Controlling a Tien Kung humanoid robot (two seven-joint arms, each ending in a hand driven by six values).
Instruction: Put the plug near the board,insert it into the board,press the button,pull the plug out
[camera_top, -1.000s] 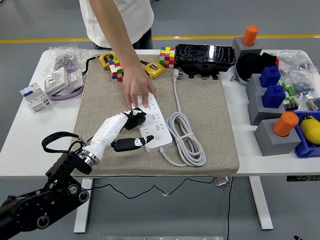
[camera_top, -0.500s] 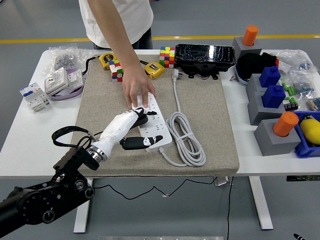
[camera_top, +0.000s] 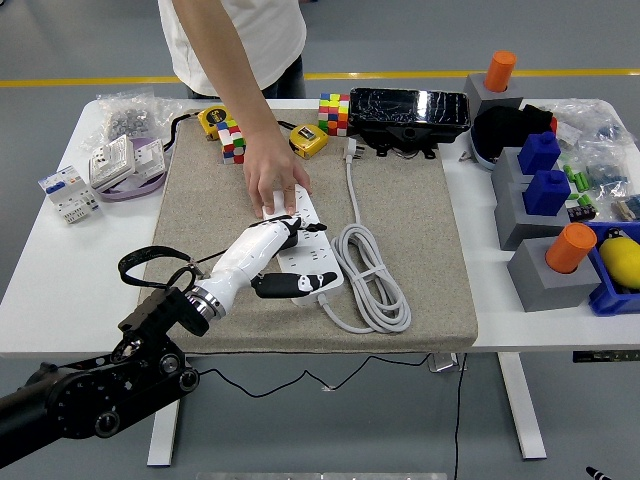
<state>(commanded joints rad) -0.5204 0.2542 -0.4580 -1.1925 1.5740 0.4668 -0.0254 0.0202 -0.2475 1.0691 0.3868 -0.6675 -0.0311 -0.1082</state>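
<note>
A white power strip (camera_top: 320, 250) lies on the beige mat (camera_top: 420, 230), with its grey cable coiled (camera_top: 375, 285) to its right. My left hand (camera_top: 285, 258), in a white shell, reaches in from the lower left. Its fingers are curled round a black plug (camera_top: 287, 240) held over the middle of the strip, and its thumb lies across the strip's near end. I cannot tell whether the plug's pins sit in a socket. A person's hand (camera_top: 275, 185) presses on the strip's far end. My right hand is out of view.
On the mat's far edge stand two colour cubes (camera_top: 335, 112), yellow tape measures (camera_top: 310, 140) and a black box (camera_top: 410, 118). Grey blocks with blue and orange pegs (camera_top: 545, 200) fill the right side. Socket parts (camera_top: 125, 160) and a breaker (camera_top: 65, 192) lie at the left.
My left arm has moved to the right and forward, carrying the black plug from the strip's left side to over its middle. The person's hand has stayed on the strip's far end.
</note>
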